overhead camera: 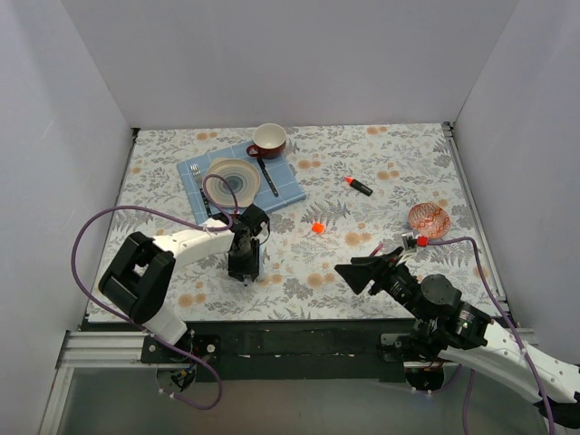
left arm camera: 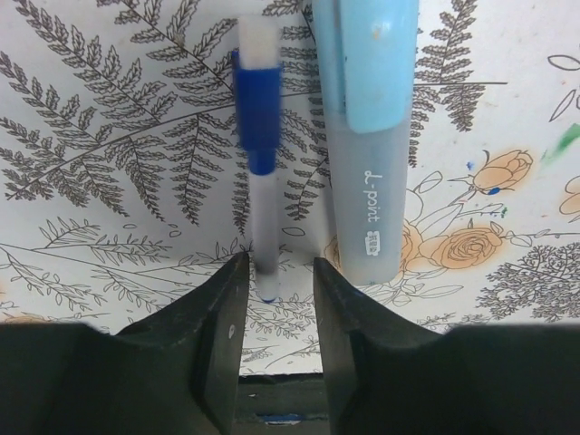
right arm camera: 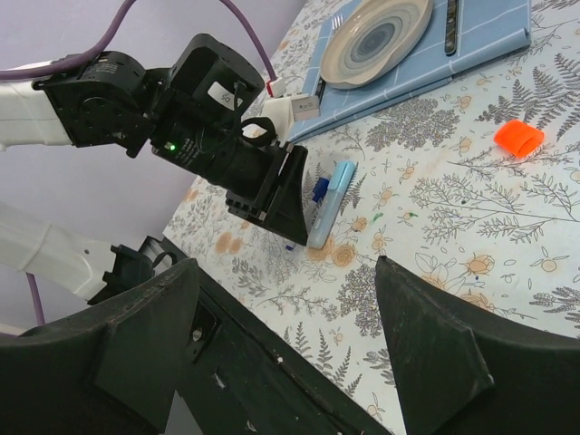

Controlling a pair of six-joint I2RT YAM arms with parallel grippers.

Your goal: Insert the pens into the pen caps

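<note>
In the left wrist view a thin white-and-blue pen (left arm camera: 265, 227) lies on the flowered cloth with a dark blue sleeve (left arm camera: 259, 109) round its far part. Beside it on the right lies the chunky light-blue marker (left arm camera: 370, 181). My left gripper (left arm camera: 279, 263) is open, and the pen's near end lies between its tips without being gripped. The orange cap (overhead camera: 318, 227) lies mid-table and also shows in the right wrist view (right arm camera: 518, 138). The black orange-tipped highlighter (overhead camera: 359, 186) lies farther back. My right gripper (overhead camera: 362, 270) is open and empty near the front edge. A maroon pen is in view by its fingers.
A blue mat (overhead camera: 285, 186) at the back holds a plate (overhead camera: 232, 179) and dark cutlery (overhead camera: 265, 174). A red-and-white cup (overhead camera: 269, 139) stands behind it. A small pink bowl (overhead camera: 428, 219) sits at the right. White walls enclose the table on three sides.
</note>
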